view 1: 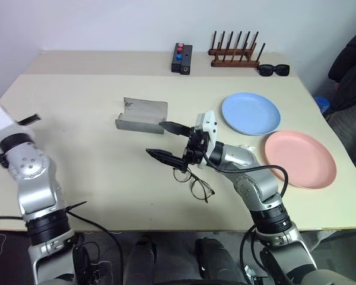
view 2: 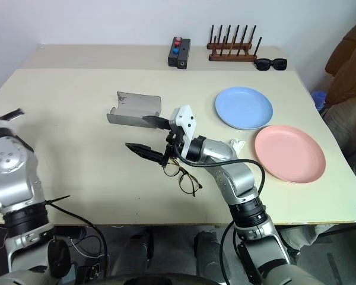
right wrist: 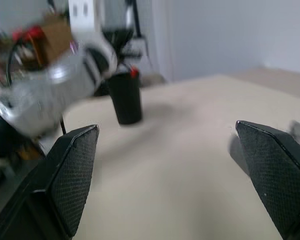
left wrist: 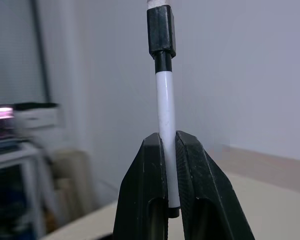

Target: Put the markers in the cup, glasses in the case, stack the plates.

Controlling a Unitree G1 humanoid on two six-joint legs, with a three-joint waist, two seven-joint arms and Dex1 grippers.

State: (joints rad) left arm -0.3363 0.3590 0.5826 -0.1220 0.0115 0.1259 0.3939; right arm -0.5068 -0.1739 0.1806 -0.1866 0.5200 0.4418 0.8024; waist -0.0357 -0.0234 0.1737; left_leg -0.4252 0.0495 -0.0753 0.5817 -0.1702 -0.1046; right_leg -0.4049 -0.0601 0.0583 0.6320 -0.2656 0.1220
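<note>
My left gripper [left wrist: 169, 140] is shut on the white marker [left wrist: 165, 100], whose black end sticks up past the fingertips. It is raised at the table's left edge, beside the left wrist [view 1: 0, 122]. My right gripper [view 1: 155, 138] hovers open and empty at mid-table. It points left, between the open grey case [view 1: 141, 116] and the wire-framed glasses [view 1: 193, 183] lying on the table. The black cup [right wrist: 125, 102] stands on the table with a red tip [right wrist: 134, 73] at its rim. The blue plate [view 1: 251, 113] and pink plate [view 1: 300, 159] lie side by side at the right.
A black box with red and blue buttons [view 1: 182, 57], a wooden rack [view 1: 234, 53] and black sunglasses [view 1: 274, 69] line the far edge. A small white scrap [view 1: 247, 147] lies between the plates and the right arm.
</note>
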